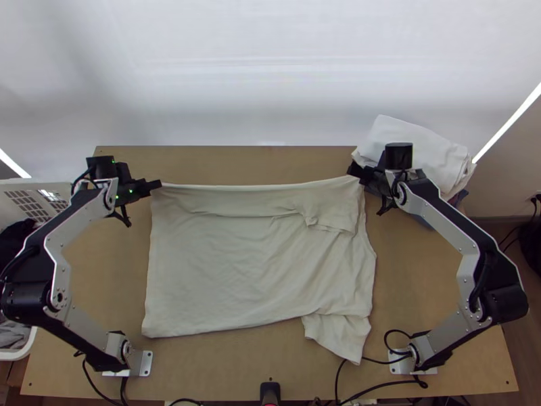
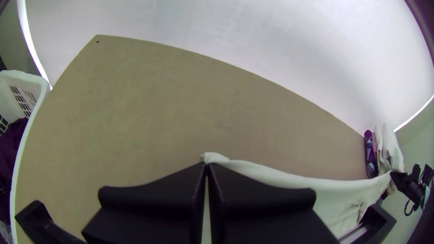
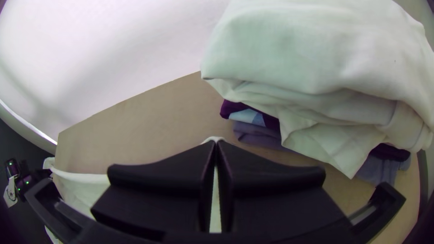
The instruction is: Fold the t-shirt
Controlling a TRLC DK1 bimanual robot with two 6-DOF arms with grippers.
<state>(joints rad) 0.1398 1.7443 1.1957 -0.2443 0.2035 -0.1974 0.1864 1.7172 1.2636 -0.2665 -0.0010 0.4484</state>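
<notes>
off-white tee (image 1: 250,257) is mostly spread on the table (image 1: 216,372), far edge strung btwn both grippers, w/ a sleeve (image 1: 338,336) poking out on the near side. l gripper (image 1: 158,184) has one far corner pinched tight, r gripper (image 1: 354,172) the other, rn near the folded clothes pile (image 1: 412,152) fwiw.

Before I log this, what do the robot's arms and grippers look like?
The left arm and right arm have silver-grey links, black joints and black cables. The left gripper and right gripper are black, with wide, flat fingers; small green lights dot the left one.
</notes>
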